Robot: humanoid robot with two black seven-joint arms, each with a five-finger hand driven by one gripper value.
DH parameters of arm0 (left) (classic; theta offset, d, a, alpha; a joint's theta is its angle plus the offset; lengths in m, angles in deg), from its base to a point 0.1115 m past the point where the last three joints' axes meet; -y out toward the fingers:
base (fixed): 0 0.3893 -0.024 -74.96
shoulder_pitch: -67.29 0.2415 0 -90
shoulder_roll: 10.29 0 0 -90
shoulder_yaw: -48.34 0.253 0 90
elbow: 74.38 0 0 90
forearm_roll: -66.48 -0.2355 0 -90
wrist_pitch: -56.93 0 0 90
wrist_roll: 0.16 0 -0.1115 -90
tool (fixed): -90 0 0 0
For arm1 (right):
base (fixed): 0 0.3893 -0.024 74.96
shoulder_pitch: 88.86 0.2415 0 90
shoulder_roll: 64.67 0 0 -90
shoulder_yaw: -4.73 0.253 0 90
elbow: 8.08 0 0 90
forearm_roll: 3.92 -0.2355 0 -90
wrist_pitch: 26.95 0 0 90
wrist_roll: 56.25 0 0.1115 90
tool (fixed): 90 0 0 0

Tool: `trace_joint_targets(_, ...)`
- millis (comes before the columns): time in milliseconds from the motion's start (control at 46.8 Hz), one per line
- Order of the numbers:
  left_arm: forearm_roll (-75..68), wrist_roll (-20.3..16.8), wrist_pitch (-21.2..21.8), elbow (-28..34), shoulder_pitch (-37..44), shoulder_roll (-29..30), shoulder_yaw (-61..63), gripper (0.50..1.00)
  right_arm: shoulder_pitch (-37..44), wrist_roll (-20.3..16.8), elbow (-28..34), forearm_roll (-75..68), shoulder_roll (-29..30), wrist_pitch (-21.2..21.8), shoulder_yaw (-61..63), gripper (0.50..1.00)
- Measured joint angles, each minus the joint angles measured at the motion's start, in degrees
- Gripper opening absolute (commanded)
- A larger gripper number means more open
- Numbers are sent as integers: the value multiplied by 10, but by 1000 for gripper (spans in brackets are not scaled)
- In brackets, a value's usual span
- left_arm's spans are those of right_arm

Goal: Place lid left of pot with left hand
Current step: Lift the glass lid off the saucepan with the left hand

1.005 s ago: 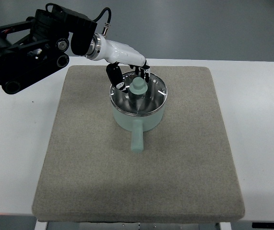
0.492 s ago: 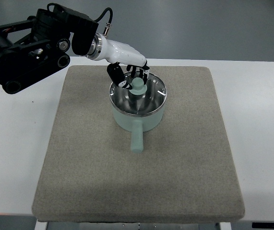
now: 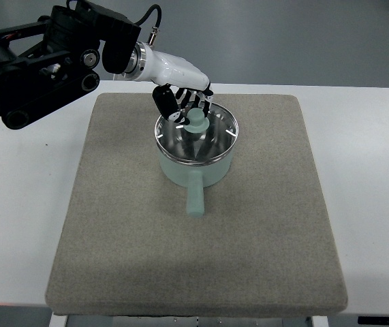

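Nearest the camera, front edge of the grey mat (image 3: 201, 272) reaches slightly past the white tabletop's edge, mat covers most of the middle. On the far half of the mat sits the mint-green pot (image 3: 195, 163), upright, its straight handle (image 3: 195, 197) pointing toward the camera. The lid (image 3: 195, 136) is glass with a metal rim, sits on the pot's mouth, looks slightly tilted or lifted at the back, cannot tell for sure. Mint knob (image 3: 196, 123) at lid centre. Left robot hand (image 3: 184, 102) comes down from the far side over the lid, white palm shell, dark fingers (image 3: 163, 102) curled down around the knob, apparently grasping it; exact contact partly hidden. Behind it the black left arm (image 3: 37, 61) enters from the picture's left edge, cable looping over the wrist. Space on the mat left of the pot is bare cloth.
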Motion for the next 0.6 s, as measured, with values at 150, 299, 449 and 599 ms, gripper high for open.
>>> trace_joint_targets(150,-1,0,0,0,-5,1,-1,500,0,0,0,0,0,0,0,921)
trace_joint_targets(299,-1,0,0,0,-20,10,-2,500,0,0,0,0,0,0,0,921)
trace_joint_targets(449,-1,0,0,0,-29,34,-3,500,0,0,0,0,0,0,0,921)
trace_joint_targets(599,-1,0,0,-1,-29,82,-3,500,0,0,0,0,0,0,0,921)
